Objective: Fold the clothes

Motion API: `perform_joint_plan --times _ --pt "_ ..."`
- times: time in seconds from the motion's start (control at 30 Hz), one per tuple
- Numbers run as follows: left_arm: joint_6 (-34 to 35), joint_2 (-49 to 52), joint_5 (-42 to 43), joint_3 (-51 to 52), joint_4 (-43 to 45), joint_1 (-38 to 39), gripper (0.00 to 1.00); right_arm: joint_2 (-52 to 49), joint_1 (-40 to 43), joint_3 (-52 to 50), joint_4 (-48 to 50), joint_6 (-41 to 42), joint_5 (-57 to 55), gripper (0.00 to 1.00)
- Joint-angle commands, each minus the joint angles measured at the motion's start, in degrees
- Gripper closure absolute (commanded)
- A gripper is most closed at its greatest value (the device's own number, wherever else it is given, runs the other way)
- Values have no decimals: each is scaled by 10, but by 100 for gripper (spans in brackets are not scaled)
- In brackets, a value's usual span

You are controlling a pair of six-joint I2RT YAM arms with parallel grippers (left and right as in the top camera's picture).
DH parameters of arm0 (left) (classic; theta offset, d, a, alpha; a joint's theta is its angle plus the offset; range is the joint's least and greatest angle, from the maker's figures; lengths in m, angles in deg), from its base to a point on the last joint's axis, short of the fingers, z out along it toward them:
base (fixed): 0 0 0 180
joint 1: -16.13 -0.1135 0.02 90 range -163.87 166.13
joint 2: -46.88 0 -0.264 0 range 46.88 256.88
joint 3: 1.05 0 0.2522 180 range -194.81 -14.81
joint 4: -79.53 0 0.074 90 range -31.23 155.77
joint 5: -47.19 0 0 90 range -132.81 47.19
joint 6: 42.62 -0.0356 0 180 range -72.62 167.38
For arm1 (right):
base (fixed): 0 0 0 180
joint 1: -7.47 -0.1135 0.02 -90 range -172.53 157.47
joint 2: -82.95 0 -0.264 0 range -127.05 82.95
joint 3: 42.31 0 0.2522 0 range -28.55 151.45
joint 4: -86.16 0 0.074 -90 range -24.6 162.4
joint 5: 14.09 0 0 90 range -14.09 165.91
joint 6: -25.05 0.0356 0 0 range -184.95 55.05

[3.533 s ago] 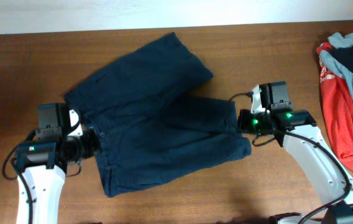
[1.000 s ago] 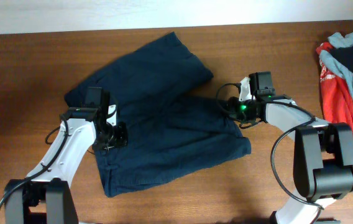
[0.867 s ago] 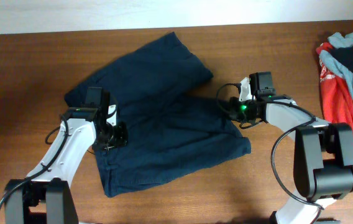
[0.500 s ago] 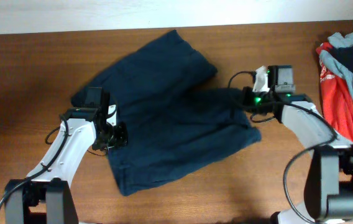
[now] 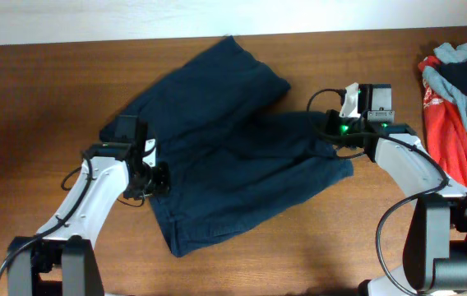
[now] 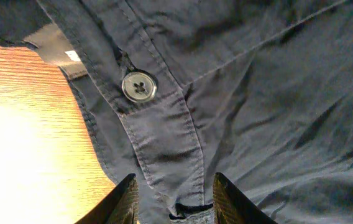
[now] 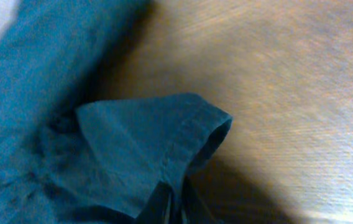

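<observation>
We see the dark blue shorts (image 5: 225,156) lying spread out on the wooden table (image 5: 20,107), near its middle. One wide leg points toward the far edge and the other toward our right side.

Our right gripper (image 5: 332,131) sits at the far corner of the right-pointing leg. In the wrist view its jaws (image 7: 175,200) are pressed together on the leg's hem, and a fold of the cloth is lifted just above the wood.

Our left gripper (image 5: 155,177) hovers just above the waistband at the left side of the shorts. From its wrist camera, the fingers (image 6: 171,199) stand apart, with the buttoned strip of the waistband running between them. A pale button (image 6: 139,86) lies just beyond. The fingers do not clamp the cloth.

At the right edge of the table, well apart from the shorts, a red garment (image 5: 447,140) and a grey-blue garment (image 5: 457,56) lie in a heap.
</observation>
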Motion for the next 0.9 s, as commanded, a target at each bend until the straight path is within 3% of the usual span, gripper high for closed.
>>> perform_joint_plan --times 0.0,0.2,0.27,0.37,0.47,0.57,0.7,0.87 --pt "8 6 -3 26 21 16 61 3 4 7 -14 6 -56 94" --pt "93 6 -35 83 41 16 60 3 4 7 -23 6 -56 94" --pt "105 6 -34 98 60 16 55 3 4 7 -25 6 -56 94" --pt "109 6 -21 113 101 16 56 3 4 7 -27 6 -56 94" --pt "109 6 -6 115 119 16 68 3 4 7 -32 6 -56 94" --pt "109 6 12 115 125 16 72 3 4 7 -33 6 -56 94" --pt "108 6 17 115 125 16 100 3 4 7 -34 6 -56 94" --pt "108 6 -12 114 99 12 99 3 4 7 -39 6 -61 94"
